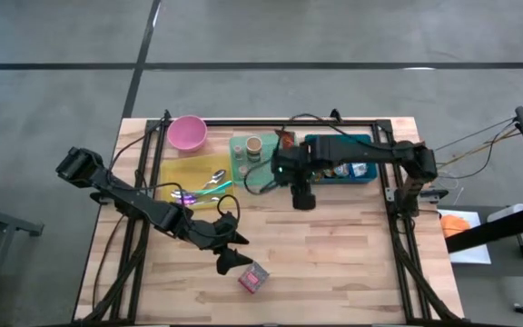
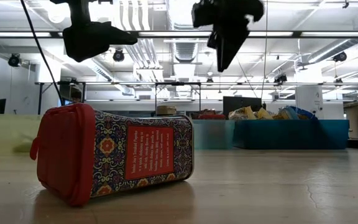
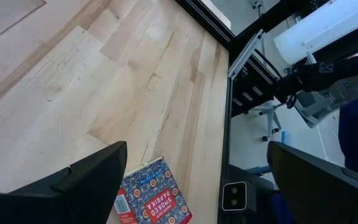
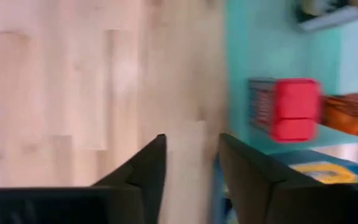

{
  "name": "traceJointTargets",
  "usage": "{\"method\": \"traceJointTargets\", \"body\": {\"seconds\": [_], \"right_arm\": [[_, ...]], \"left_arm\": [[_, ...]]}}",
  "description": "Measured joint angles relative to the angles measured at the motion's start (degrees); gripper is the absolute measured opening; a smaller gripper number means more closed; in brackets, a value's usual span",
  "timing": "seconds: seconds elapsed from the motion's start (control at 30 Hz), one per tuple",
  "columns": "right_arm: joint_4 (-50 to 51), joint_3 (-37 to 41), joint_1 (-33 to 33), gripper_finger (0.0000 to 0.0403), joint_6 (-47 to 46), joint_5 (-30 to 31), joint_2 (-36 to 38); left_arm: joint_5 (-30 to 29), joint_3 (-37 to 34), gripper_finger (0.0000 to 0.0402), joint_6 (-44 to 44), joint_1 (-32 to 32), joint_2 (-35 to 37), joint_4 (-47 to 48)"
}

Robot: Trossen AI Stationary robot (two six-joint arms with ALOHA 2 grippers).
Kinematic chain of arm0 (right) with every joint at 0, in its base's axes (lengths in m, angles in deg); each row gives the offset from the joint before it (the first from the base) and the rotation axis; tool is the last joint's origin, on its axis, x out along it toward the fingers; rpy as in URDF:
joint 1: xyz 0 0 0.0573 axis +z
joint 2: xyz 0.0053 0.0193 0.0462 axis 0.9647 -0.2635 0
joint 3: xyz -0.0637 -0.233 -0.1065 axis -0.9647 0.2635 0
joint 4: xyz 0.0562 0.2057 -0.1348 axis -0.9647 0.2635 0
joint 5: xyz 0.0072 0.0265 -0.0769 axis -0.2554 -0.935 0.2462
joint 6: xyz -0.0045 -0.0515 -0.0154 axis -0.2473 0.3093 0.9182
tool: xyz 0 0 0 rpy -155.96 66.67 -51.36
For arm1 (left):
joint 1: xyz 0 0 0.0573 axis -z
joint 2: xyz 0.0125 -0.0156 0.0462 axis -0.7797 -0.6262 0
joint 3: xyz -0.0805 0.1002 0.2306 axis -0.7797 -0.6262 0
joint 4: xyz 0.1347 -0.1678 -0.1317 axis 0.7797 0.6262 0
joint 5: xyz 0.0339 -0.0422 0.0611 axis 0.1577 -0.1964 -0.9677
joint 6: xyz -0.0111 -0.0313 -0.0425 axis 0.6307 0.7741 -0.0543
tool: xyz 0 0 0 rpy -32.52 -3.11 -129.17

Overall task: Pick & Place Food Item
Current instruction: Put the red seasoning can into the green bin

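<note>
A patterned paprika tin with a red lid (image 1: pixel 253 278) lies on its side on the wooden table near the front edge; the low view shows it close up (image 2: pixel 114 155). My left gripper (image 1: pixel 230 250) hangs open just above and behind it, and the tin (image 3: pixel 154 196) shows between and below the fingers (image 3: pixel 196 149). My right gripper (image 1: pixel 302 195) is raised over the table's middle, pointing down, beside a teal tray (image 4: pixel 247 56). Its fingers (image 4: pixel 191 155) stand a narrow gap apart with only bare wood between them. A second red-lidded tin (image 4: pixel 288 109) lies on that tray.
A pink bowl (image 1: pixel 188 133), a yellow tray (image 1: pixel 182 171) with utensils, a green tray (image 1: pixel 240 145) with small items and a blue bin (image 1: pixel 363 143) of packets line the far side. Bare wood lies across the near and right part of the table (image 1: pixel 352 245).
</note>
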State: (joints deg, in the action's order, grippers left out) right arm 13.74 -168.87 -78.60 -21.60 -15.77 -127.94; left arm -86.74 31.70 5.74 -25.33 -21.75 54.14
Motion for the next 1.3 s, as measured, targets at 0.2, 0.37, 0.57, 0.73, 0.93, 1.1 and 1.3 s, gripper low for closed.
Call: {"method": "traceJointTargets", "body": {"seconds": [0.2, 0.37, 0.57, 0.73, 0.93, 1.1, 1.3], "right_arm": [[-3.8, 4.6, 6.4, 0.0056, -2.7, -1.8, 2.3], [-6.1, 6.9, 11.2, 0.0012, -3.5, -1.7, 2.8], [-14.1, 7.2, 14.7, 0.0013, -6.7, -1.5, 4.1], [-21.9, 7.2, 16.9, 0.0013, -8.5, -1.5, 5.7], [-23.9, 7.2, 17.8, 0.0013, -9.6, -1.4, 6.7], [-23.8, 7.2, 17.8, 0.0013, -9.2, -1.4, 6.7], [-24.2, 7.2, 17.7, 0.0013, -8.6, -1.4, 5.9]], "left_arm": [[0.0, 0.0, 0.0392, 0.0, 0.0, 0.0, 0.0], [-0.1, 0.0, 0.0392, -3.9, 0.0, 0.0, -0.8], [-0.1, 0.0, 0.0392, -4.3, 0.0, 0.0, -0.4], [-0.2, 0.0, 0.0392, -4.3, 0.0, 0.0, -0.3], [-1.8, 0.0, 0.0392, 0.7, -0.1, 0.0, 2.1], [-2.9, 0.0, 0.0392, 7.5, -0.1, 0.0, 4.1], [-3.0, 0.0, 0.0392, 18.4, -0.1, 0.0, 6.2]]}}
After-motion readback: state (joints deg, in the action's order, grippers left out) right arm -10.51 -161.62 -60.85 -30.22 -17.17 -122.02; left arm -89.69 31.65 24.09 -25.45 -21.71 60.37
